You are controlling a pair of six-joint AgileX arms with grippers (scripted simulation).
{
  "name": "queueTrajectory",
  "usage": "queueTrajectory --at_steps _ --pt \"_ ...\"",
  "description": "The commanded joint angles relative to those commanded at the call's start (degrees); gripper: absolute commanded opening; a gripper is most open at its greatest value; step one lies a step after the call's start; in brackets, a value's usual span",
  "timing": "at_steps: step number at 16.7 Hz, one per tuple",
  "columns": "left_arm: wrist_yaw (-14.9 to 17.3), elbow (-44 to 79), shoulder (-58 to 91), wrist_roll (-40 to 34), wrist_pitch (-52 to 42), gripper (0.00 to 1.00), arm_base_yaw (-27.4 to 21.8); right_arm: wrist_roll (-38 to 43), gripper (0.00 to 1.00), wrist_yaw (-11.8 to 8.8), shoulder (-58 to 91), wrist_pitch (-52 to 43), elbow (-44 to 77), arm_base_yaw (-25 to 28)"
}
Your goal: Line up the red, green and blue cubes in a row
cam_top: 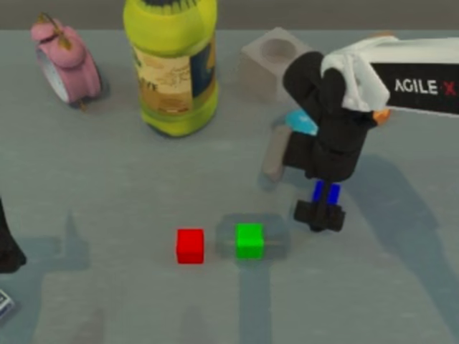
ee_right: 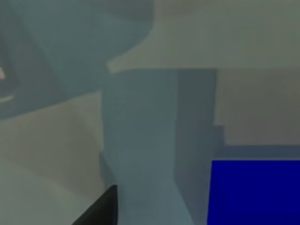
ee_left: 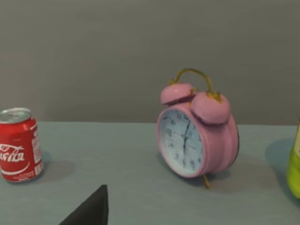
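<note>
The red cube (cam_top: 190, 246) and the green cube (cam_top: 249, 240) sit side by side on the table, a small gap between them. To the right of the green cube and a little farther back, my right gripper (cam_top: 319, 215) is open at the blue cube (cam_top: 326, 192), which shows partly under the arm. In the right wrist view the blue cube (ee_right: 255, 192) fills the near corner, with one dark finger (ee_right: 101, 208) beside it. My left gripper (cam_top: 7, 251) is parked at the table's left edge, and one of its fingers (ee_left: 91, 211) shows in the left wrist view.
A yellow bottle (cam_top: 172, 64), a pink alarm clock (cam_top: 64, 61) and a grey block with a round hole (cam_top: 276, 61) stand along the back. A grey and light-blue object (cam_top: 283, 140) lies behind the right gripper. A red can (ee_left: 18, 145) stands left of the clock.
</note>
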Motion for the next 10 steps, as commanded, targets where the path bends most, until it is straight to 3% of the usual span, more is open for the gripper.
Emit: queueTrajectory --at_steps 8,10 --pt "0.0 0.0 0.0 0.0 0.0 1.0 0.0 0.0 0.02 0.0 0.0 0.0 0.0 0.0" --pt "0.0 0.0 0.0 0.0 0.0 1.0 0.0 0.0 0.0 0.0 0.0 0.0 0.0 0.0"
